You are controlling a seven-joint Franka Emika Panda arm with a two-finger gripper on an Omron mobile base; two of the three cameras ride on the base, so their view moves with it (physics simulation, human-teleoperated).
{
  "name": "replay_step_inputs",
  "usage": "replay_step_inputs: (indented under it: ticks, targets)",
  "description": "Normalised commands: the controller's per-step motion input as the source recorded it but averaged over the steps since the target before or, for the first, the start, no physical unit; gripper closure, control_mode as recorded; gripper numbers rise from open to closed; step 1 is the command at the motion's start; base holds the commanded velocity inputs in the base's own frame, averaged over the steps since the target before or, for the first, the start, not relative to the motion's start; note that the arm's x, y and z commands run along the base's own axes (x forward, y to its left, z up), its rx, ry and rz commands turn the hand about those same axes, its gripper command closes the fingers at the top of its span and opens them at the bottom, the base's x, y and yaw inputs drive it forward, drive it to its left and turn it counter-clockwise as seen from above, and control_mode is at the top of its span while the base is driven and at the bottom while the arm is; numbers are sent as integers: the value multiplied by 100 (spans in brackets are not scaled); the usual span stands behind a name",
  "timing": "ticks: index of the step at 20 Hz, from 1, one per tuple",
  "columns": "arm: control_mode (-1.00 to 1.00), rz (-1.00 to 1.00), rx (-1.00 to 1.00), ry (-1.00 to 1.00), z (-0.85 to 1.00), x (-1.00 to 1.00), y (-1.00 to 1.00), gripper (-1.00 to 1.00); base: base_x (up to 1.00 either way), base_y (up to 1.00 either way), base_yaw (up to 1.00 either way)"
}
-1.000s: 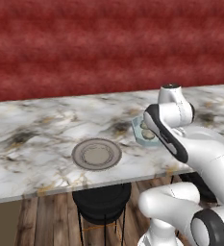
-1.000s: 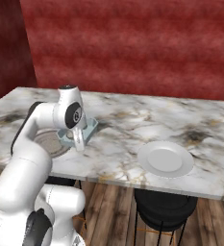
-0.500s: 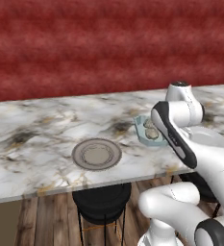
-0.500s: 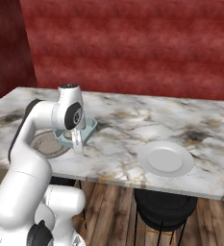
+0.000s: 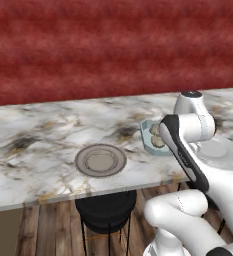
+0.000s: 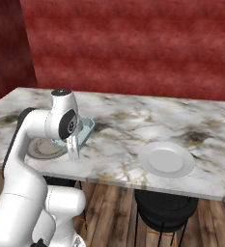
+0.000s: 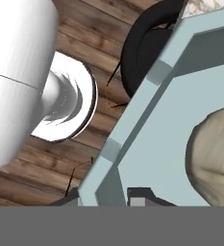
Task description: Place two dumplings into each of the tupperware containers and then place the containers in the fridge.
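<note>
My gripper (image 7: 106,197) is shut on the rim of one light-blue tupperware container (image 7: 180,91), with a fingertip (image 7: 141,195) on each side of its wall. A tan dumpling (image 7: 214,158) lies inside it. In the left base view the container (image 5: 148,131) sits partly behind my forearm above the counter's front part, holding two dumplings (image 5: 156,133). From the right base view the container (image 6: 86,128) pokes out behind the hand, and the gripper (image 6: 74,145) points down. The second container and the fridge are out of view.
A round grey-brown plate (image 5: 100,160) lies on the marble counter (image 5: 43,135) left of the arm. A round white plate (image 6: 166,159) sits near the front edge to the right. Black stools (image 5: 105,212) stand under the counter on the wooden floor (image 7: 80,48).
The hand has turned a little and drawn the held container slightly toward the counter's front edge. The plates and the base have stayed put.
</note>
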Motion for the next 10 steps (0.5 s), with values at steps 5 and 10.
replay_step_inputs:
  ticks: [5, 10]
  targets:
    - [100, 0, 0, 0, 4, -5, 0, 100, -70, 12, 0]
    - [100, 0, 0, 0, 0, 0, 0, 100, -90, 97, 4]
